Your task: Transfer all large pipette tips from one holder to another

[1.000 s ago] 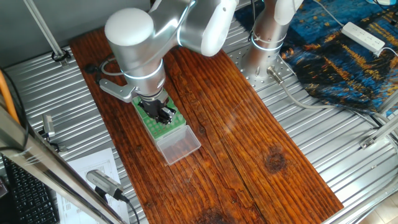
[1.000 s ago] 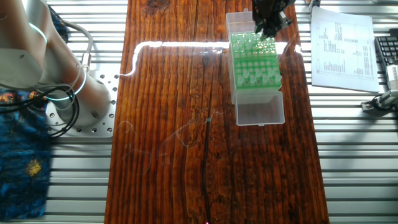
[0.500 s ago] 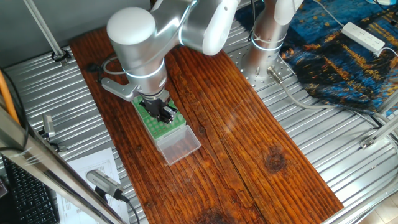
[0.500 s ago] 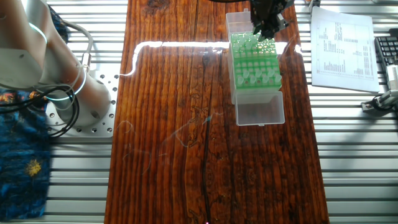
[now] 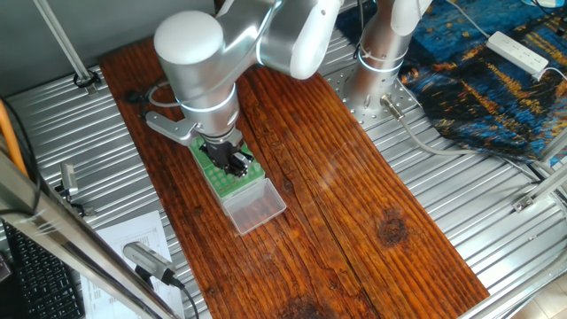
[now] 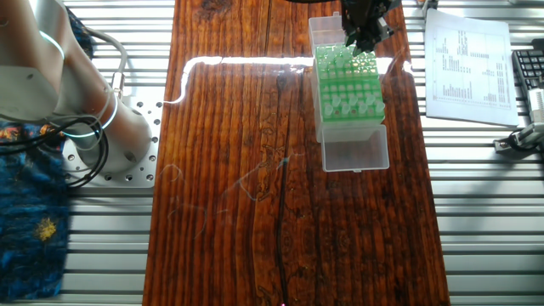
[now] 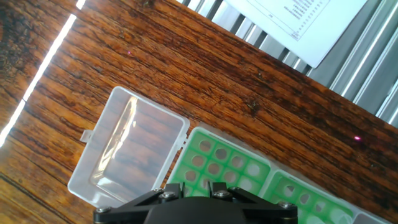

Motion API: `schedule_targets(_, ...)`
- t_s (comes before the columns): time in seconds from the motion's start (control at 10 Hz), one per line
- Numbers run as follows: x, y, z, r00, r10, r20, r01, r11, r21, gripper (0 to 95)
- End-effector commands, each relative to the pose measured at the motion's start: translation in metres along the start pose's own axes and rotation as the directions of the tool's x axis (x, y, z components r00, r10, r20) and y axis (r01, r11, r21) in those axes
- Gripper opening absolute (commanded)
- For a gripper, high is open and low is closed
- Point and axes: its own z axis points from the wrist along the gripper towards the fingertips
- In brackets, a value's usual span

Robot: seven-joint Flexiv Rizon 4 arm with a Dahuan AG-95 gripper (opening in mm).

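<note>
We are hovering the tool point(image 6: 361, 36) low over the far end of the green rack point(image 6: 348, 89), right among the large pipette tips point(image 6: 338, 58) that are standing wide ends up in their grid. We can see in the hand view that the tool's fingertips are a little apart; in both fixed views they are too small and dark to read.

We are judging the main risk to be a misaligned descent: a finger catching a neighbouring tip could tilt it or drag the light rack across the worktop point(image 6: 246, 170). A lift that is not straight up could jam a tip in its hole.

Room is tight on two sides: the clear lid point(image 7: 127, 152) is lying open just beside the rack, and the worktop's edge towards the printed sheet point(image 6: 470, 64) is near. The wood towards the arm's base point(image 6: 110, 127) is offering plenty of open space.
</note>
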Motion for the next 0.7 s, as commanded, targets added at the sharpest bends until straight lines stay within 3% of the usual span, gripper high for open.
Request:
schedule_targets(0.1, 0.0007, -0.0006, 0.0002, 1.000, 0.002, -0.001, -0.002, 1.000, 0.002, 19.0)
schedule_targets(0.7, 0.0013, -0.0015, 0.0021, 1.000, -0.011, -0.009, 0.011, 1.000, 0.012, 19.0)
